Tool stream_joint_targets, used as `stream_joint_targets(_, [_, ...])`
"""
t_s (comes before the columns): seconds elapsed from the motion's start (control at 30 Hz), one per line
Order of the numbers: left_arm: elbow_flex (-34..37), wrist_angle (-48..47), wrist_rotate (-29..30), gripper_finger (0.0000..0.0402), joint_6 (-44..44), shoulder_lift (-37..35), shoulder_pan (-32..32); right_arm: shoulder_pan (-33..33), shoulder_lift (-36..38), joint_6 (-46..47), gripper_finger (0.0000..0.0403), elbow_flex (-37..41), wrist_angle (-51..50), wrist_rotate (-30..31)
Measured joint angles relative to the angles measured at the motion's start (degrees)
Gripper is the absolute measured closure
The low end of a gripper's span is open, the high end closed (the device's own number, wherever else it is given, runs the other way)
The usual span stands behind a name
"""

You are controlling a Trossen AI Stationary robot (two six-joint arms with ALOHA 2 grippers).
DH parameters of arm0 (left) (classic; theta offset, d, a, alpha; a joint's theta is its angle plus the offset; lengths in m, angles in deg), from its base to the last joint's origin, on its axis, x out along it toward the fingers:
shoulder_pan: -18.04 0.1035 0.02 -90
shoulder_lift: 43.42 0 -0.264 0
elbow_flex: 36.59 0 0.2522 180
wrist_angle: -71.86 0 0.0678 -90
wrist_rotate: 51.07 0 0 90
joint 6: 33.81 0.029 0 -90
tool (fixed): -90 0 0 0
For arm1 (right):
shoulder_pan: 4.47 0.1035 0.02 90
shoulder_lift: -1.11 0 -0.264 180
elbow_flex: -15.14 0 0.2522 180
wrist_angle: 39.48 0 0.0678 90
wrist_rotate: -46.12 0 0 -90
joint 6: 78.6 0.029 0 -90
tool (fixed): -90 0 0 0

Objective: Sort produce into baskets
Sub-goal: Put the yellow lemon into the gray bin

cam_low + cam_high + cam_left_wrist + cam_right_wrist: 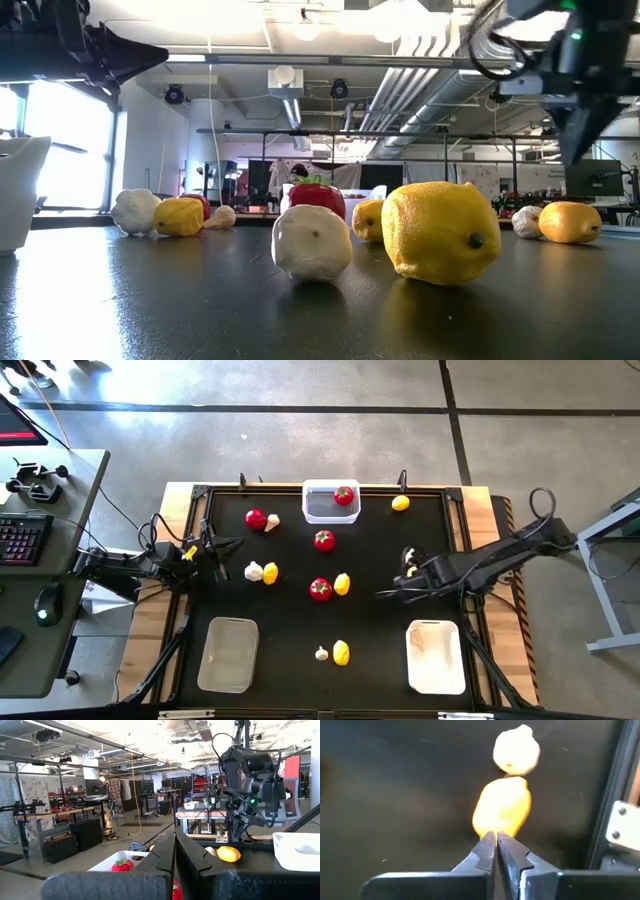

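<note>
My left gripper [222, 547] waits at the mat's left edge, fingers pressed together, empty. I see garlic [254, 571] and a lemon [270, 573] just beside it; one tomato [344, 495] sits in the clear basket [318, 512] at the far edge. My right gripper [385, 594] hovers right of centre, fingers pinched together on nothing, near the white basket [436, 670]

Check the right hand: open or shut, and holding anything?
Shut, empty. The right hand has its fingers pressed together with nothing between them; a lemon lies beyond the tips.
</note>
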Motion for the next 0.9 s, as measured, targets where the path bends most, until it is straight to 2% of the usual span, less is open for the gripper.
stream_joint_targets(0.13, [0.00,0.00,0.00,0.0401,-0.04,0.00,0.00,0.00,3.64,5.01,0.0379,5.11,5.19,-0.04])
stream_joint_targets(0.27, [0.00,0.00,0.00,0.0401,-0.03,-0.01,0.00,0.00,3.39,4.96,0.0343,7.88,9.02,0.14])
stream_joint_targets(0.67, [0.00,-0.91,0.01,0.0401,-0.90,0.00,-0.01,0.02,-1.99,14.29,0.0147,7.98,9.18,0.06])
stream_joint_targets(0.77, [0.00,-1.68,0.02,0.0402,-1.40,0.00,0.00,0.00,-4.22,15.24,0.0124,7.98,9.10,-0.06])
stream_joint_targets(0.9, [0.00,-1.68,0.02,0.0402,-1.38,-0.01,-0.01,-0.68,-7.40,16.65,0.0120,7.98,10.25,0.65])
